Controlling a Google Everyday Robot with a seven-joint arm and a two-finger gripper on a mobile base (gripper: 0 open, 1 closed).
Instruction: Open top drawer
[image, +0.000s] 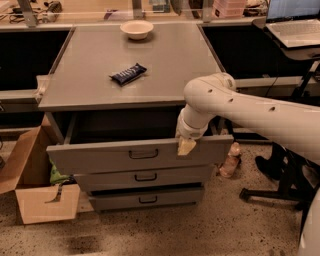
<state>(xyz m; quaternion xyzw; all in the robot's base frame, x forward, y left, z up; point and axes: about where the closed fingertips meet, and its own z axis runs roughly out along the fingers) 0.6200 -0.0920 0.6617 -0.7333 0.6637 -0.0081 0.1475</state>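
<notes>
Grey top drawer open; fingers at its front's top edge, R of handle, open/shut unclear.

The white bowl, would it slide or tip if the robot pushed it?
Probably slide: the bowl looks low and wide, sitting upright on the smooth cabinet top. It seems small and light, maybe breakable if ceramic. The gripper is at the front edge of the top drawer.

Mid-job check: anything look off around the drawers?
Nothing spilled or damaged. One oddity: the gripper sits at the upper rim of the wide grey metal top drawer, right of its small dark loop handle rather than on it. The drawer is partly open.
</notes>
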